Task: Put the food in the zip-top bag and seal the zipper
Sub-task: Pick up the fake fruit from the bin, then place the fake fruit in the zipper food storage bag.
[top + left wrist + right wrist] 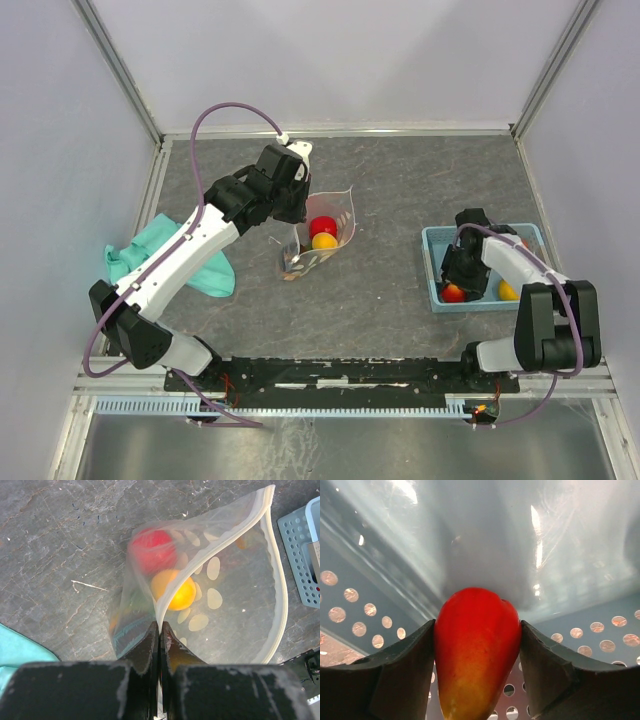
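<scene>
Clear plastic with white dots, the zip-top bag (338, 210) sits in the middle of the grey table (400, 180). Its long side runs from far to near, and its mouth gapes wide and faces up. The white zipper (278, 580) bends round the mouth in a big loop. A red fruit (150, 550) and an orange fruit (175, 591) lie inside, touching. The left gripper (159, 629) has its fingers pinched tight on the zipper at the left side of the mouth, so the bag spreads out just past the fingertips. The left arm stretches from the near left corner to the middle, its wrist bent down over the bag. A teal cloth (150, 258) lies beside that arm

The right arm is folded close to its base and dips into the blue basket (432, 242). The right gripper (477, 627) presses its two fingers on both sides of a red and yellow fruit (477, 670). The fruit's long side runs straight out along the fingers, red end away from the wrist, yellow end toward it. A yellow fruit (508, 291) lies near it in the basket
</scene>
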{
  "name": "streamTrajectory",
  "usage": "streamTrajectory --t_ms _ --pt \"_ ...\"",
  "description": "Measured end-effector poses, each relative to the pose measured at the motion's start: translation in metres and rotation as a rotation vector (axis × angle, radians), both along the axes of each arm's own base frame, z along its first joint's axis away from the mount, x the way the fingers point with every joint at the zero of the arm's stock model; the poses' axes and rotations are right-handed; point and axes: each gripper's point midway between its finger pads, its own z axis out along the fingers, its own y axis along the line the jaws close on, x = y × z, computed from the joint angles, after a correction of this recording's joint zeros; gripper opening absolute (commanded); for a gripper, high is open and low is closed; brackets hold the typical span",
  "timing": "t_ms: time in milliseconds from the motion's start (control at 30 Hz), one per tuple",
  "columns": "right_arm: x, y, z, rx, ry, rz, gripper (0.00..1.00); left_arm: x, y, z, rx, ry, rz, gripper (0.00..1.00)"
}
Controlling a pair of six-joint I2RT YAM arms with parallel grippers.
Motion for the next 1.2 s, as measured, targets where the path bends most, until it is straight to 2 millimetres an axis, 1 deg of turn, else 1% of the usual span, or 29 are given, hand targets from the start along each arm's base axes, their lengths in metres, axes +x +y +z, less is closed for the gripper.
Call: streamTrajectory --t_ms 133,300,500,667,733,767,833,967,1133,1200 --pt "0.006 0.0 0.01 0.001 -0.042 0.0 0.58 0.0 0.0 0.0 0.0 0.0 0.0 0.03" --pt "0.019 -0.001 0.035 -0.004 -0.133 -0.001 0.55 -0.001 -0.001 0.0 -0.004 0.003 -0.005 0.03" --pt "0.037 -0.001 0.075 -0.002 -0.261 0.004 0.53 -0.003 -0.003 0.0 -0.014 0.011 -0.017 0.03" --pt "0.055 0.009 0.119 0.021 -0.407 0.035 0.53 -0.004 -0.005 0.0 -0.018 0.015 -0.024 0.03" --pt "0.061 0.02 0.138 0.036 -0.47 0.074 0.53 -0.004 -0.005 -0.001 -0.018 0.016 -0.024 0.03" --pt "0.063 0.025 0.145 0.044 -0.49 0.09 0.53 -0.004 -0.005 -0.001 -0.018 0.016 -0.024 0.03" --pt "0.067 0.041 0.162 0.065 -0.544 0.144 0.53 -0.004 -0.005 0.0 -0.019 0.016 -0.025 0.03" --pt "0.075 0.081 0.194 0.122 -0.654 0.267 0.53 -0.004 -0.006 0.0 -0.021 0.017 -0.027 0.03" --pt "0.079 0.126 0.223 0.199 -0.761 0.385 0.53 -0.005 -0.007 0.0 -0.029 0.024 -0.037 0.03" --pt "0.082 0.147 0.235 0.239 -0.808 0.439 0.53 -0.006 -0.008 0.0 -0.03 0.024 -0.037 0.03"
